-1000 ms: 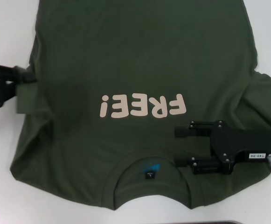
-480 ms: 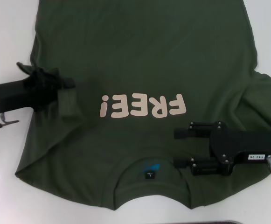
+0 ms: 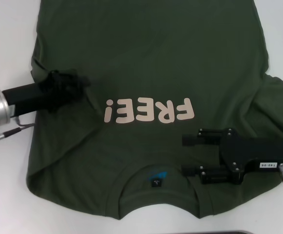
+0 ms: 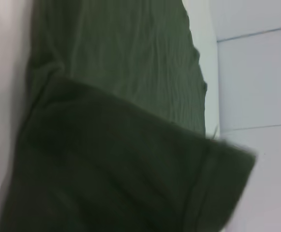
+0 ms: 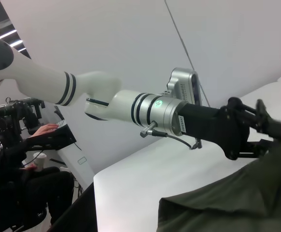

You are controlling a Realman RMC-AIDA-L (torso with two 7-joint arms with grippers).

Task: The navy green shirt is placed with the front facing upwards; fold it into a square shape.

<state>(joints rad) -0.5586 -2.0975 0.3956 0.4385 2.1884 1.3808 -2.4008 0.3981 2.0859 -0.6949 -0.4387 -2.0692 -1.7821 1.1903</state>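
Note:
The navy green shirt [image 3: 146,58] lies front up on the white table, its pale "FREE!" lettering [image 3: 148,110] and black neck label [image 3: 156,183] toward me. My left gripper [image 3: 67,87] is starting to open on the shirt's left sleeve, now folded inward over the chest, left of the lettering. The right wrist view shows that gripper [image 5: 263,128] with green cloth [image 5: 227,208] hanging from it. In the left wrist view the sleeve [image 4: 130,174] fills the lower part of the picture. My right gripper [image 3: 184,153] stands open low over the shirt, beside the collar and under the lettering.
White table [image 3: 5,39] shows on both sides of the shirt. A dark strip [image 3: 229,232] runs along the near edge. Seated people and equipment [image 5: 14,159] are far off in the right wrist view.
My left gripper has carried the sleeve from the shirt's left edge inward over the body, and the shirt's left side has folded with it. The right arm has not moved.

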